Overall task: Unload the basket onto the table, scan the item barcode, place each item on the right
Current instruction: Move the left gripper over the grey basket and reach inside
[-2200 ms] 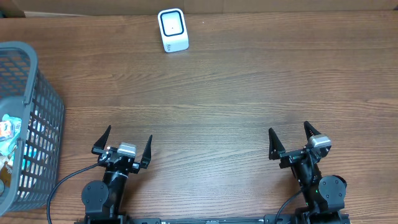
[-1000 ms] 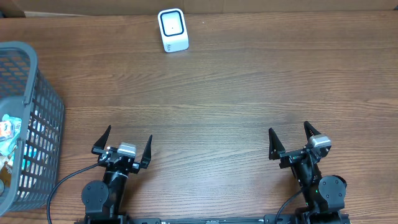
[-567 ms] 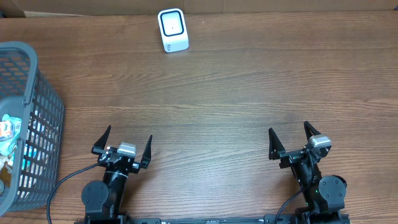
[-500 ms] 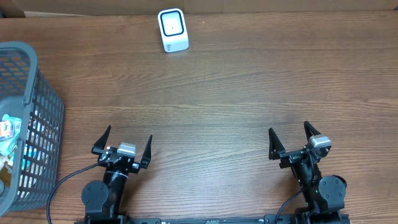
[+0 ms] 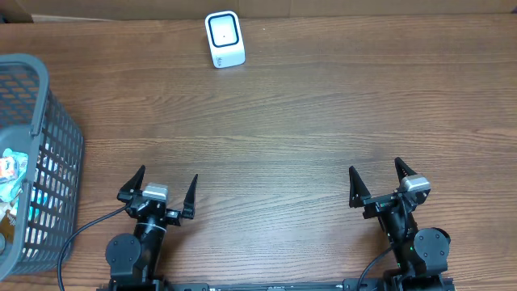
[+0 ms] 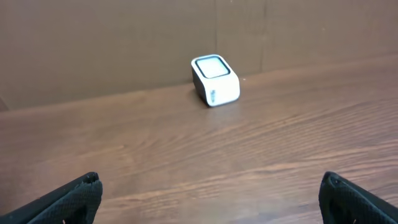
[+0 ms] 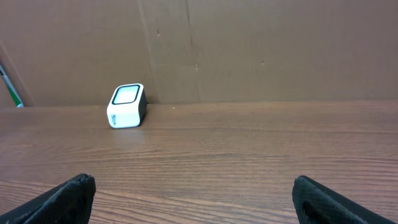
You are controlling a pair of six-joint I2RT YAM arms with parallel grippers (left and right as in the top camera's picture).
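One white barcode scanner (image 5: 224, 39) stands near the far edge of the wooden table (image 5: 307, 113), left of centre, its dark-rimmed window facing up. It sits alone, well apart from both arms and from the basket. The left wrist camera shows it (image 6: 215, 80) a little right of centre, close to the brown cardboard wall (image 6: 124, 43) behind the table; the right wrist camera shows it (image 7: 127, 105) far off to the left, against the same wall.

One grey mesh basket (image 5: 58, 145) sits at the left edge of the table, partly cut off by the frame. The items to be scanned lie inside it: colourful packets (image 5: 10, 170), perhaps snack wrappers, too cropped and hidden by the mesh to count.

Two arms sit at the near edge. The left gripper (image 5: 166, 182) has its two black fingers (image 6: 68, 199) spread wide, nothing between them, only bare table ahead. The right gripper (image 5: 376, 171) is likewise spread wide and holds nothing; in its own camera the two fingertips (image 7: 68, 196) show at the bottom corners. Neither gripper touches the scanner, the basket or any packet.

One black cable (image 5: 77, 236) curves from the left arm's base toward the basket side
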